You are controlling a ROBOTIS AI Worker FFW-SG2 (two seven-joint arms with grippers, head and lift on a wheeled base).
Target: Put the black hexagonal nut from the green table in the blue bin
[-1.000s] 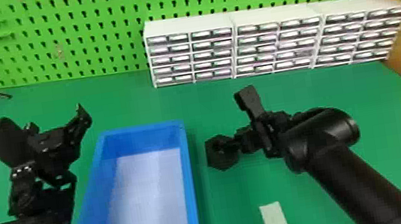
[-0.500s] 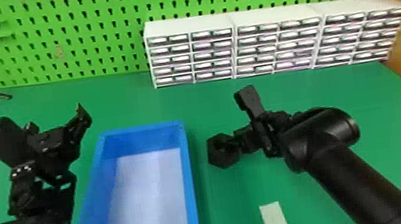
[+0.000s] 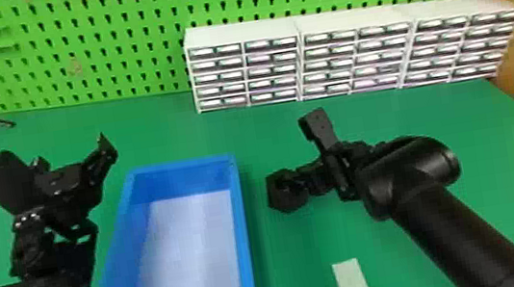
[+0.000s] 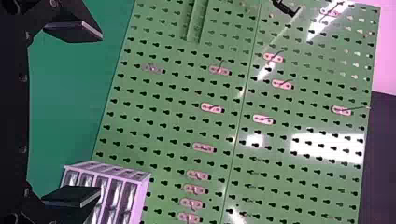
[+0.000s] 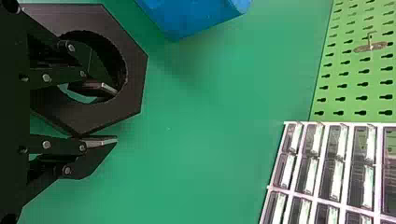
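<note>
Looking through the head view, I have the right gripper clenched on the black hexagonal nut, right of the blue bin; the left gripper is left of it. In the left wrist view, its jaws stand wide apart. In the right wrist view, the nut's wall sits between my jaws.

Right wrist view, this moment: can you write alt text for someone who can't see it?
The right gripper grips a black hexagonal nut, one finger inside its round hole and the other outside, over a green tabletop. Part of a blue plastic bin shows nearby, with a white drawer unit and green pegboard beyond.
</note>
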